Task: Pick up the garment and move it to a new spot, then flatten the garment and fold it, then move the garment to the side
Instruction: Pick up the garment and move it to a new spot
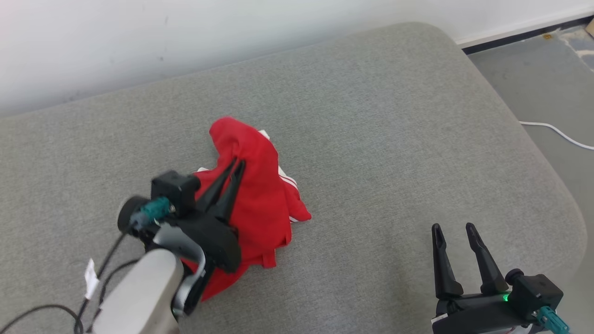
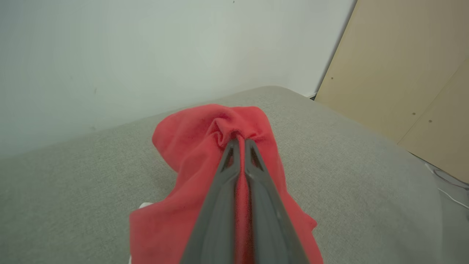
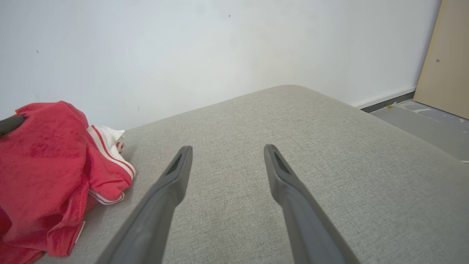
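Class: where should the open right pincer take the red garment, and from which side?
Probably the white-striped edge, approached from the robot's right, low over the cushion: it juts out toward the right pincer, while the left pincer grips the garment higher up.

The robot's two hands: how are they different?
The left hand is shut, pinching the red garment; the right hand is open and holds nothing. The left hand sits over the red garment; the right hand hovers above bare grey cushion, apart from it. Both have two long dark fingers.
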Motion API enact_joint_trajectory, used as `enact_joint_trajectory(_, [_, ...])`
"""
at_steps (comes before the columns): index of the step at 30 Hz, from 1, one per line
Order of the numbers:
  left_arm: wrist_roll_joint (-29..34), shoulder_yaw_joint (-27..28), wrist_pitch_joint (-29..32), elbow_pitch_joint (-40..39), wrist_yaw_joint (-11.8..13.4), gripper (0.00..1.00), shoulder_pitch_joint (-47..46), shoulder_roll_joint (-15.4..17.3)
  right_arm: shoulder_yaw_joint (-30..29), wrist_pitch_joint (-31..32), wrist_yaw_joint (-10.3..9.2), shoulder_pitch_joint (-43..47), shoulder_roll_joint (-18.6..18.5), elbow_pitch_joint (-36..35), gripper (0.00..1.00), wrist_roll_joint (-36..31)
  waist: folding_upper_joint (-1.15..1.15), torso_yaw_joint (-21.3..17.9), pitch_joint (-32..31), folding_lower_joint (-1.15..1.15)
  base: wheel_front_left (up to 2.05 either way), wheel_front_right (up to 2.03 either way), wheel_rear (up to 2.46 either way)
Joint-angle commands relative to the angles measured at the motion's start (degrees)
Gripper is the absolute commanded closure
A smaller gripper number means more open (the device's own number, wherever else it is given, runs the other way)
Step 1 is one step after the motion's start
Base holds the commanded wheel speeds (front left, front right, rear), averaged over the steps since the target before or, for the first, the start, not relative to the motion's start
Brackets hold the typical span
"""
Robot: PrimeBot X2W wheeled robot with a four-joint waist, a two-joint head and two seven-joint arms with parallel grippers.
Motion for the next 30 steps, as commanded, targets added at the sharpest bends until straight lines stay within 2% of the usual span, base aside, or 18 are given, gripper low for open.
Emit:
enact_joint_trajectory(1, [0.36, -0.37, -1.04, 0.76, 0.21, 0.71, 0.60, -0.40, 0.15, -0.07, -0.12, -0.07, -0.07, -0.05, 0.00, -0.03, 0.00, 0.82, 0.05, 0.00, 0.00, 0.00, 0.00])
enact_joint_trajectory(2, [0.36, -0.37, -1.04, 0.76, 0.21, 0.71, 0.60, -0.40, 0.15, -0.07, -0.12, -0.07, -0.07, -0.05, 0.00, -0.03, 0.00, 0.82, 0.05, 0.00, 0.00, 0.00, 0.00])
enact_joint_trajectory(3, [0.51, -0.70, -1.66, 1.36, 0.10, 0.00, 0.92, -0.73, 0.27, -0.08, -0.12, 0.02, -0.07, 0.01, 0.00, -0.15, 0.00, 1.21, -0.09, 0.00, 0.00, 0.00, 0.00])
enact_joint_trajectory(9, [1.24, 1.15, -5.85, 0.48, 0.76, 0.00, -0.36, -1.32, 0.05, -0.08, -0.12, 1.06, -0.08, -0.11, 0.00, -1.23, 0.00, 4.53, -2.02, 0.00, 0.00, 0.00, 0.00])
enact_joint_trajectory(16, [2.23, 6.91, -7.16, -4.10, 2.95, 0.00, 3.09, 2.09, -0.39, -0.07, -0.12, 1.92, -0.07, -0.93, 0.00, -3.09, 0.00, 9.46, -4.97, 0.00, 0.00, 0.00, 0.00])
enact_joint_trajectory(20, [2.90, 12.04, -7.18, -7.66, 4.21, 0.00, 7.37, 4.45, 0.04, -0.07, -0.12, 1.99, -0.09, -1.37, 0.00, -4.05, 0.00, 11.93, -6.22, 0.00, 0.00, 0.00, 0.00])
enact_joint_trajectory(24, [3.78, 17.91, -7.19, -11.43, 4.40, 0.00, 13.32, 5.43, 0.22, -0.07, -0.12, 2.11, -0.08, -1.28, 0.00, -4.80, 0.00, 13.96, -7.30, 0.00, 0.00, 0.00, 0.00])
enact_joint_trajectory(30, [6.95, 25.17, -7.17, -16.49, 4.68, 0.00, 23.53, 3.94, 0.84, -0.06, -0.12, 2.31, -0.09, -0.95, 0.00, -5.42, 0.00, 16.09, -8.52, 0.00, 0.00, 0.00, 0.00])
